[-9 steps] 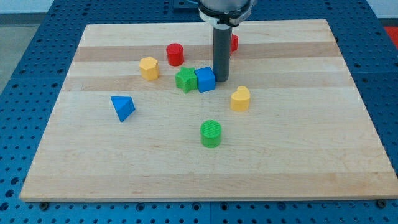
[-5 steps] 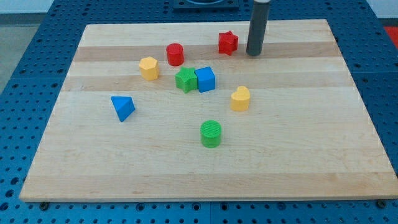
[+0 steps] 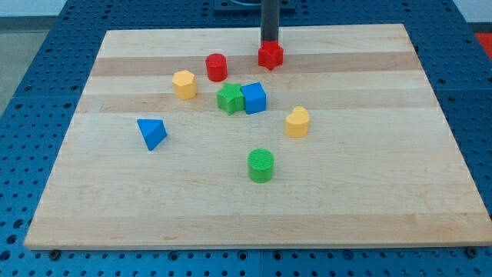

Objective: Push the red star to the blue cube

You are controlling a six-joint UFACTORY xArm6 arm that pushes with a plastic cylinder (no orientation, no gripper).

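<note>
The red star (image 3: 270, 55) lies near the view's top, a little right of the board's middle. My tip (image 3: 269, 43) stands right behind it, on its upper side, touching or almost touching it. The blue cube (image 3: 253, 98) sits below the star and slightly to the left, with a gap of bare wood between them. A green star-like block (image 3: 229, 98) rests against the cube's left side.
A red cylinder (image 3: 216, 67) and a yellow block (image 3: 184, 83) lie left of the red star. A yellow block (image 3: 297, 121) is right of the cube, a green cylinder (image 3: 260, 165) below it, a blue wedge (image 3: 151, 132) at the left.
My tip left the blue cube's right side, swung up to the right of the red star, then came behind it. The star has shifted slightly left and down.
</note>
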